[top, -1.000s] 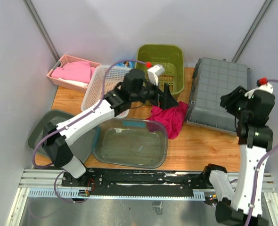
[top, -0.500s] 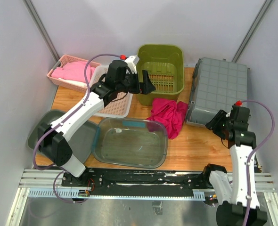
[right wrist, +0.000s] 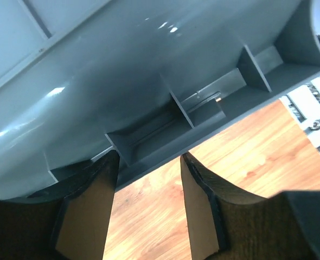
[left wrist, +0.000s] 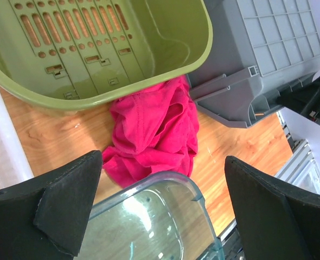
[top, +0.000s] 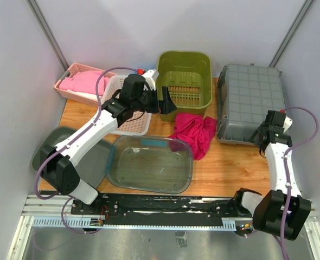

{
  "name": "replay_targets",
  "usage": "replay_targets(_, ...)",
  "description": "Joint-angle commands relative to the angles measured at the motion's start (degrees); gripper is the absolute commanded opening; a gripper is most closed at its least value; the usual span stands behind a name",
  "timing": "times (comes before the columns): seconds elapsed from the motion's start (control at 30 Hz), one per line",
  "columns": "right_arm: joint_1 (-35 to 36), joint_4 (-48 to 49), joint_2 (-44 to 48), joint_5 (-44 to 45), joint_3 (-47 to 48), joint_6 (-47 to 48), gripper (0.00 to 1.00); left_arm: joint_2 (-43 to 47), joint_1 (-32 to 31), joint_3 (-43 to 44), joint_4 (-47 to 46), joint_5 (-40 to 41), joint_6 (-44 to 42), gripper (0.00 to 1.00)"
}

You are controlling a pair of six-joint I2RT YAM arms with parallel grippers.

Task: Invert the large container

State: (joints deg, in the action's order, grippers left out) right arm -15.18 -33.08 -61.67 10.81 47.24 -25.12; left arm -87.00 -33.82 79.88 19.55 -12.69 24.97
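The large grey container [top: 249,100] lies bottom up on the right of the table, its ribbed base facing up. It also shows in the left wrist view [left wrist: 268,49] and fills the right wrist view [right wrist: 122,70]. My right gripper [top: 263,132] is open at the container's near right rim, and its fingertips [right wrist: 149,157] sit just below a handle pocket without gripping it. My left gripper [top: 168,100] is open and empty, held above the table in front of the green basket. In its wrist view the left gripper [left wrist: 161,162] looks down on a magenta cloth.
A green basket [top: 185,76] stands at the back centre. A white basket [top: 116,103] and a pink basket [top: 78,81] with pink cloth stand at the back left. A magenta cloth [top: 195,132] lies mid-table beside a clear tub [top: 152,165]. A grey lid [top: 46,149] lies at the left.
The grey container stayed bottom up and only shifted and turned slightly. My right arm dropped to its near right rim. My left arm pulled back from the cloth toward the baskets.
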Motion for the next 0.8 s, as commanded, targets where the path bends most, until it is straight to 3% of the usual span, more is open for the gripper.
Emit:
replay_targets(0.0, -2.4, 0.1, 0.9, 5.1, 3.5, 1.1, 0.51, 1.8, 0.1, -0.4, -0.9, -0.5, -1.0, 0.99)
replay_targets(0.17, -1.7, -3.4, 7.5, -8.0, 7.7, -0.9, 0.53, 1.6, 0.1, 0.3, -0.3, 1.0, -1.5, 0.99)
replay_targets(0.27, 3.4, -2.1, 11.6, -14.1, 7.9, -2.6, 0.54, 0.9, 0.1, 1.3, 0.7, 2.7, -2.0, 0.99)
replay_targets(0.4, 17.6, 1.0, 12.1, -13.2, 7.3, -3.3, 0.55, 0.6, 0.1, 2.2, 1.3, 3.7, -2.1, 0.99)
replay_targets(0.6, 32.5, 2.0, 1.2, -7.5, 8.8, -1.3, 0.54, 0.9, 0.2, 1.8, 1.6, 3.8, -1.2, 0.99)
replay_targets(0.77, 33.4, -0.2, -5.3, -0.9, 11.1, 0.5, 0.53, 2.3, 0.2, 0.6, 2.5, 5.1, -1.4, 0.99)
